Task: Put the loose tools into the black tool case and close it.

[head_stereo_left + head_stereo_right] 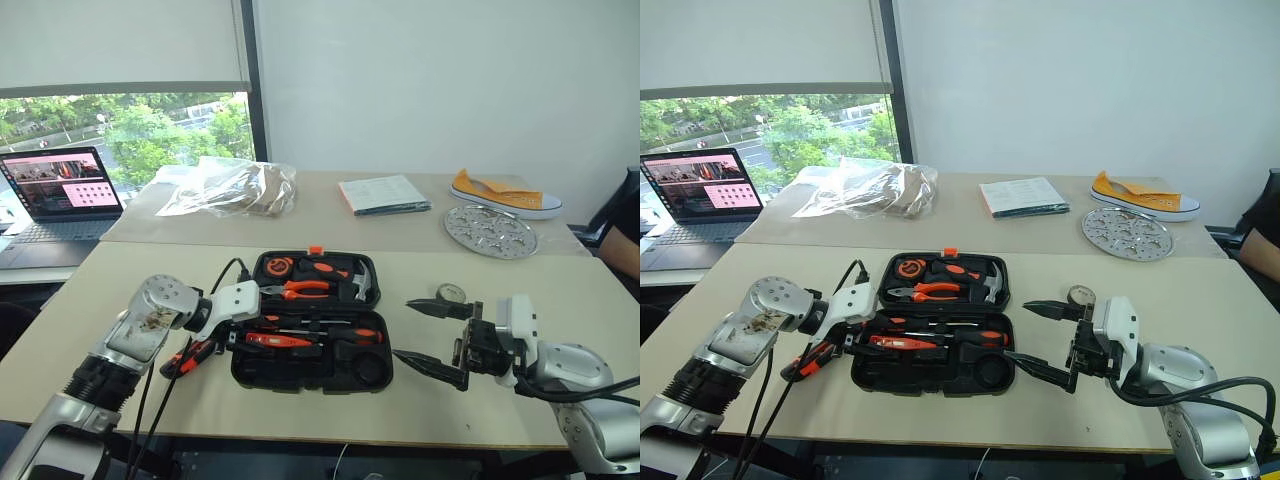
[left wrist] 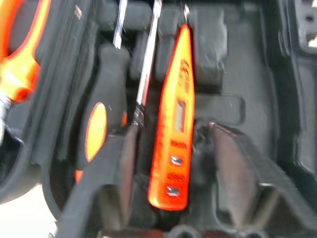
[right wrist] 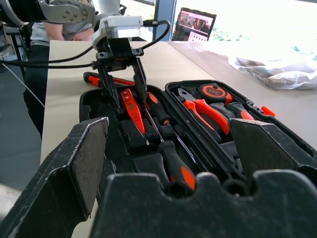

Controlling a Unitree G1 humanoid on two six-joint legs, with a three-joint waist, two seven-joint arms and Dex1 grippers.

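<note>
Two pincers flank the black tool case (image 1: 312, 320), which lies open on the counter (image 1: 120, 290). The left pincer (image 3: 126, 84) hangs over the case's left end with its fingers spread to either side of the small all-orange tester screwdriver (image 2: 174, 124); the fingers look clear of the tester, which lies in the front half of the case, so the pincer is released. Beside the tester in that same half lie two orange-and-black-handled screwdrivers (image 3: 161, 111). The case's rear half holds orange-handled pliers (image 1: 303, 290) and a hammer (image 1: 362, 283). The long orange-and-black utility knife (image 1: 190, 357) lies on the counter just left of the case. The small dark tape roll (image 1: 450, 294) rests on the counter to the right of the case. The right pincer (image 1: 435, 337) hovers just right of the case, jaws wide apart and holding nothing.
</note>
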